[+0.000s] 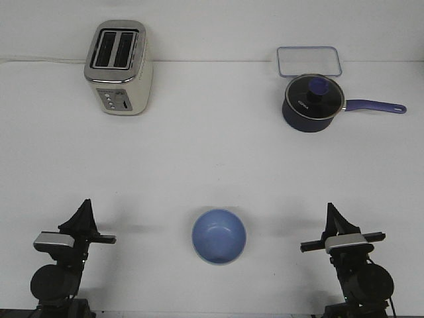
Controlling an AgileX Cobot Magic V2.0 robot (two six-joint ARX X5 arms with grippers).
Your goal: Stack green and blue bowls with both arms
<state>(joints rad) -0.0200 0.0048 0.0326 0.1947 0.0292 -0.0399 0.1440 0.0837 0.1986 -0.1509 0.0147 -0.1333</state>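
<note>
The periwinkle blue bowl [219,236] stands upright at the near middle of the white table [212,159], its inside empty. No greenish edge shows under its near rim. No separate green bowl is in view, and I cannot tell whether it sits beneath the blue one. My left gripper [85,207] points about level at the near left, well clear of the bowl, its fingers together and holding nothing. My right gripper [330,211] stands the same way at the near right, also holding nothing.
A cream toaster [119,66] stands at the far left. A dark blue lidded saucepan [313,103] sits at the far right, its handle pointing right. A clear rectangular container [309,61] lies behind it.
</note>
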